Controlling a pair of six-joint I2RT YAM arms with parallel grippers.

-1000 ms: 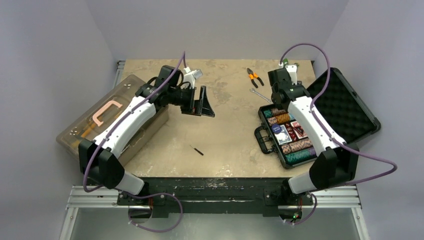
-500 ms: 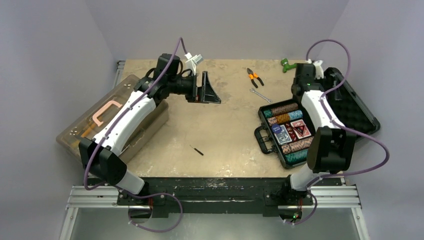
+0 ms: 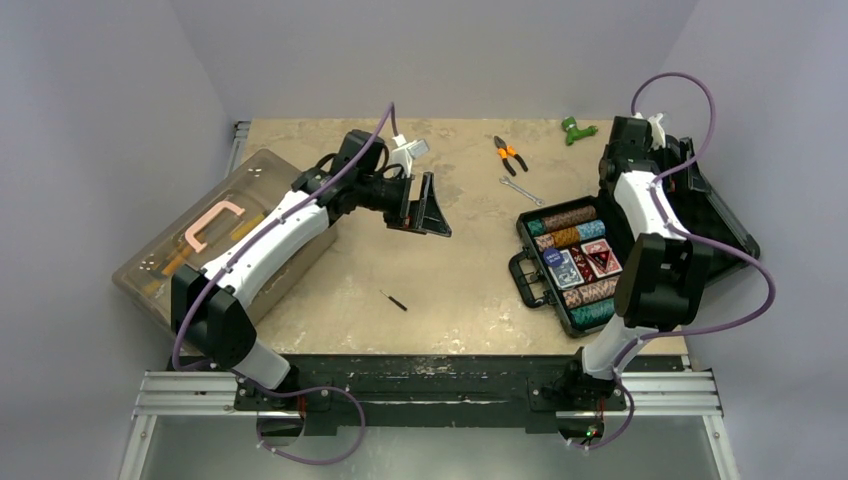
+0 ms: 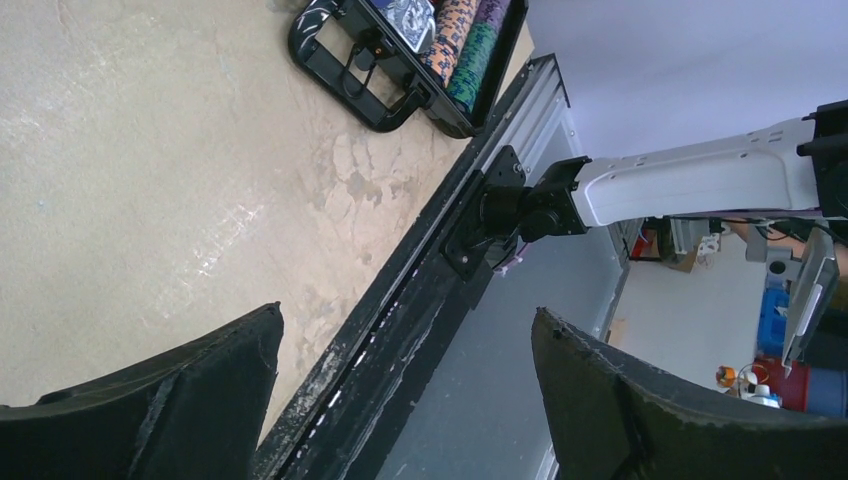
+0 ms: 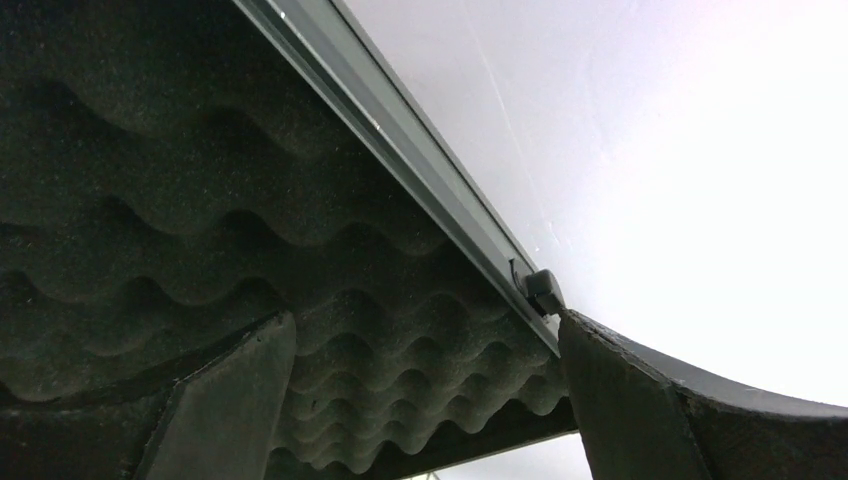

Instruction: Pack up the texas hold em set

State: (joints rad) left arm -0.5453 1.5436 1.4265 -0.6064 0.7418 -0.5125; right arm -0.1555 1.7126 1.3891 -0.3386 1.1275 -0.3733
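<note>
The black poker case [image 3: 533, 283] lies open at the right of the table, handle toward the middle. Its tray holds rows of striped chips [image 3: 568, 216], a blue deck [image 3: 563, 268] and a red deck [image 3: 601, 258]. The lid [image 3: 722, 222] with egg-crate foam [image 5: 250, 200] leans back to the right. My right gripper [image 3: 640, 138] is open at the lid's far corner; in the right wrist view [image 5: 426, 318] one finger is over the foam and the other is outside the metal rim [image 5: 420, 190]. My left gripper [image 3: 432, 208] is open and empty above mid-table [image 4: 407, 315].
A translucent brown toolbox [image 3: 170, 262] with a pink handle [image 3: 212, 225] lies at the left under my left arm. Orange-handled pliers [image 3: 510, 153], a wrench [image 3: 522, 190] and a green object [image 3: 575, 128] lie at the back. A small black tool [image 3: 393, 300] lies near the front.
My right arm has swung from over the case's tray back and right to the lid's far corner. My left gripper shifted slightly right, still open.
</note>
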